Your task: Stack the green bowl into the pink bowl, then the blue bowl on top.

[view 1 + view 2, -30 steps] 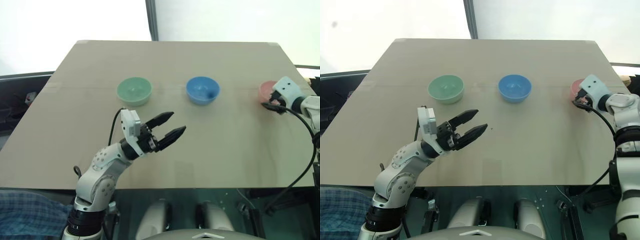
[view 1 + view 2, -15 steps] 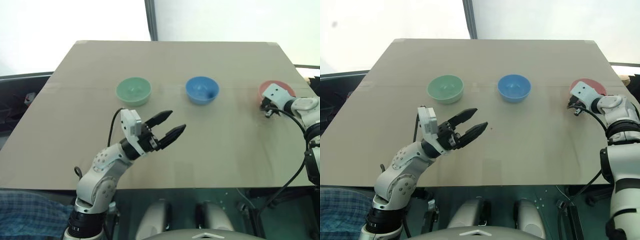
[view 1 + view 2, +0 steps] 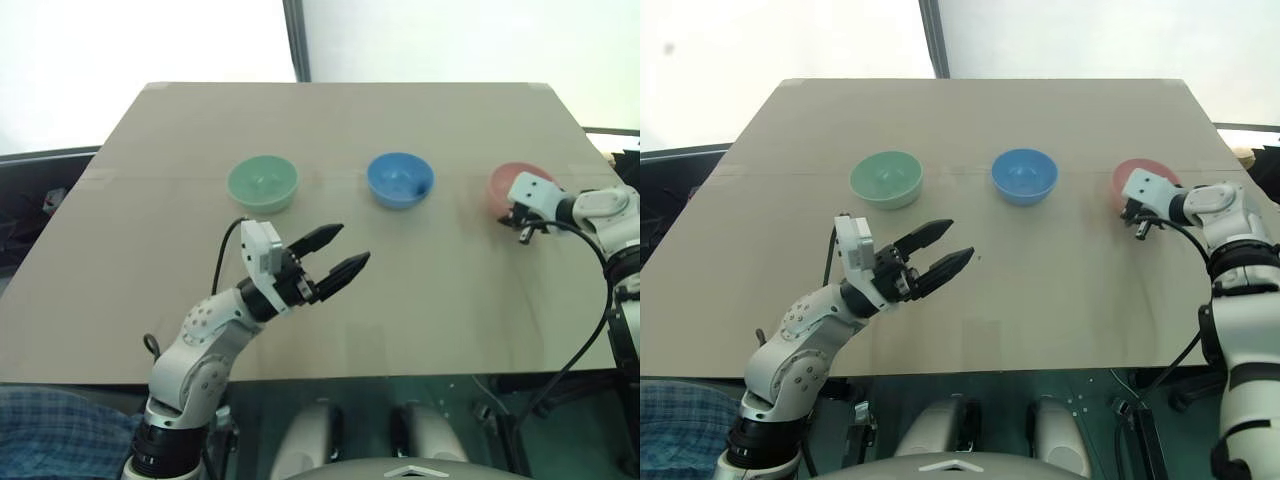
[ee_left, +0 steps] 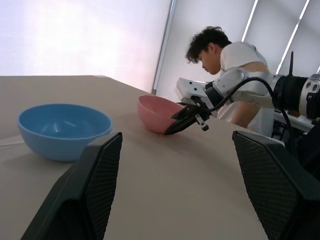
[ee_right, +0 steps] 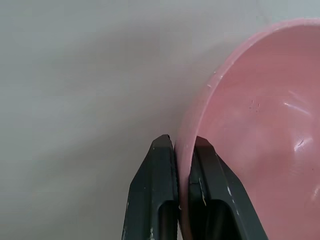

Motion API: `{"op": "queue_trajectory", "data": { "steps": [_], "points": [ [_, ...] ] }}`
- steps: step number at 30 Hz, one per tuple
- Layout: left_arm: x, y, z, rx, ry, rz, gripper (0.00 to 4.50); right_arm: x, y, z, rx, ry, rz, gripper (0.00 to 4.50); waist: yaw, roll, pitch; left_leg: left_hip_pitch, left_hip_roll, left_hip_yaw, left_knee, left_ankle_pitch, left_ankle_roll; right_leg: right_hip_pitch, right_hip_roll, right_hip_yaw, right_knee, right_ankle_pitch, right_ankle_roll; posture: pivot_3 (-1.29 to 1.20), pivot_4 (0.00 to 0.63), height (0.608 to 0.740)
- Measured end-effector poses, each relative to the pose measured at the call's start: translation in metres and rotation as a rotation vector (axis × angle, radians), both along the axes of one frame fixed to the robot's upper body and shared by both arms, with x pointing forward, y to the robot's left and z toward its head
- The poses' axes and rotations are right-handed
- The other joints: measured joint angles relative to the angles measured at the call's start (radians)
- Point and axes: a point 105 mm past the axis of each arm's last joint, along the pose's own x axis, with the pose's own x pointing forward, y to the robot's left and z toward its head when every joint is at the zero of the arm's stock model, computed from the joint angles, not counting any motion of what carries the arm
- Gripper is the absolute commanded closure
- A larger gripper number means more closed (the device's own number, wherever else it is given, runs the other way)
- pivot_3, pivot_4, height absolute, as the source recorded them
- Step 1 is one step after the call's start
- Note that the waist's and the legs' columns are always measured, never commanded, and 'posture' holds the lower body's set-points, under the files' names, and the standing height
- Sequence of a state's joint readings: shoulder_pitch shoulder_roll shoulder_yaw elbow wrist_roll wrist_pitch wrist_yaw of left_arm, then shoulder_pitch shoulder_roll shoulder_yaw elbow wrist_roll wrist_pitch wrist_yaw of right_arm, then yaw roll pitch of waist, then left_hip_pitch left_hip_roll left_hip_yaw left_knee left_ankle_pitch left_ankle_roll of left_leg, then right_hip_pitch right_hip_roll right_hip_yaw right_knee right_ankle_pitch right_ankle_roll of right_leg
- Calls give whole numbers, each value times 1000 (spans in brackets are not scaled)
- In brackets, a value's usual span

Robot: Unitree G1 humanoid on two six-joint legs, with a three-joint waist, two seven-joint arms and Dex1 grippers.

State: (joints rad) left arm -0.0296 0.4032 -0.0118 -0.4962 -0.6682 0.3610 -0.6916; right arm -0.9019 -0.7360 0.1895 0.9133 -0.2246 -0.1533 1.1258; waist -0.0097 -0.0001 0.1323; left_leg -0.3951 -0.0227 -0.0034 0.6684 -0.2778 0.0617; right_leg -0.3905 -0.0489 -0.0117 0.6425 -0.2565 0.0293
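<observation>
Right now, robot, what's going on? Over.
Right claw shut on pink bowl rim. Left claw open, empty. Green bowl, blue bowl unstacked. Nothing in the way.

Head stereo pair looks down and forward over the table (image 3: 420, 300), both eyes covering the same tabletop. Left wrist cam sits low near the surface, looking across at the blue bowl (image 4: 64, 129) and pink bowl (image 4: 157, 113). Right wrist cam is right up against the pink bowl's rim, which the left wrist cam also catches.
</observation>
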Motion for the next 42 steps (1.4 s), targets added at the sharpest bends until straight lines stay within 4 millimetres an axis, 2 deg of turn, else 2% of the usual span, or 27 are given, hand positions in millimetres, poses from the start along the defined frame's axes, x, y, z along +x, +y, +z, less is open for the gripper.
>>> {"op": "queue_trajectory", "data": {
  "steps": [3,5,10,11,15,16,17,18,20,21,22,24,25,26,27,32,39,42],
  "points": [
    [-7,6,-12,31,36,-2,779,-23,40,2,20,39,168,4476,0,1,0,-2,1,-1,-1,0,0,-3,0,0,0,0,0,0,150,740],
    [-10,13,-19,54,60,7,779,-45,72,5,37,68,277,4476,2,1,0,-3,1,-1,-1,0,0,-4,0,0,1,0,0,0,150,740],
    [-18,34,-26,108,76,39,779,-93,131,22,15,56,455,4476,8,1,0,-3,0,-2,-1,-3,3,-4,-2,-1,1,0,0,0,150,740],
    [-18,35,-26,109,77,39,779,-95,133,22,13,56,462,4476,8,1,0,-2,0,-2,-1,-3,3,-4,-2,-1,1,0,0,0,150,740],
    [-19,39,-27,116,78,43,779,-115,166,22,-9,39,517,4476,16,1,0,-2,-1,-2,0,-3,3,-4,-3,-1,1,1,-1,0,150,740],
    [-19,39,-26,116,73,45,779,-118,174,24,-13,26,526,4123,21,1,0,-2,-1,-2,0,-3,3,-5,-3,-1,1,1,-1,0,150,740],
    [-19,40,-26,116,72,46,779,-116,177,25,-19,10,516,3680,21,1,0,-3,-1,-2,0,-1,0,-5,-3,-1,1,1,-1,0,150,740],
    [-18,40,-25,116,70,46,779,-116,180,26,-23,-4,515,3523,21,1,0,-3,-1,-2,-1,-1,0,-5,-3,-1,1,1,-1,0,150,740],
    [-18,39,-24,115,66,45,779,-115,185,28,-35,-32,515,2811,21,1,0,-3,-1,-2,-1,-1,0,-5,-3,-1,1,1,-1,0,150,740],
    [-18,39,-24,115,65,45,779,-114,188,28,-51,-50,514,2199,22,1,0,-3,-1,-2,-1,-1,0,-5,-3,-1,1,1,-1,0,150,740],
    [-18,39,-24,115,65,45,779,-112,187,27,-59,-58,507,1978,22,1,0,-3,-1,-2,-1,-1,0,-5,-3,-1,0,1,-1,0,150,740],
    [-18,39,-24,114,65,45,779,-109,184,26,-74,-64,488,1128,22,1,0,-3,-2,-2,-1,-1,0,-5,-3,-1,0,1,-1,0,150,740],
    [-18,39,-24,114,64,45,779,-109,183,26,-76,-66,483,839,21,1,0,-3,-2,-2,-1,-1,0,-5,-3,-1,0,1,-1,0,150,740],
    [-18,39,-24,113,64,45,779,-109,183,26,-76,-66,481,314,21,1,0,-3,-2,-2,-1,-1,0,-5,-3,-1,0,1,-1,0,150,740],
    [-18,39,-24,113,63,45,779,-109,182,26,-75,-64,478,136,21,1,0,-3,-1,-2,-1,-1,0,-5,-3,-1,0,1,-1,0,150,740],
    [-17,39,-23,108,59,45,779,-111,175,29,-57,-19,448,64,21,1,0,-3,-1,-2,-1,-1,0,-5,-3,-1,0,1,-1,0,150,740],
    [-13,38,-17,96,29,57,779,-124,173,65,261,104,377,64,22,0,0,-3,-1,-2,-1,-3,4,-5,-3,-2,0,1,-1,0,150,740],
    [6,39,-2,120,-30,124,779,-120,163,82,395,115,283,64,27,0,0,-3,-2,-3,-1,-3,4,-5,-3,-2,0,1,-1,0,150,740]
  ]
}}
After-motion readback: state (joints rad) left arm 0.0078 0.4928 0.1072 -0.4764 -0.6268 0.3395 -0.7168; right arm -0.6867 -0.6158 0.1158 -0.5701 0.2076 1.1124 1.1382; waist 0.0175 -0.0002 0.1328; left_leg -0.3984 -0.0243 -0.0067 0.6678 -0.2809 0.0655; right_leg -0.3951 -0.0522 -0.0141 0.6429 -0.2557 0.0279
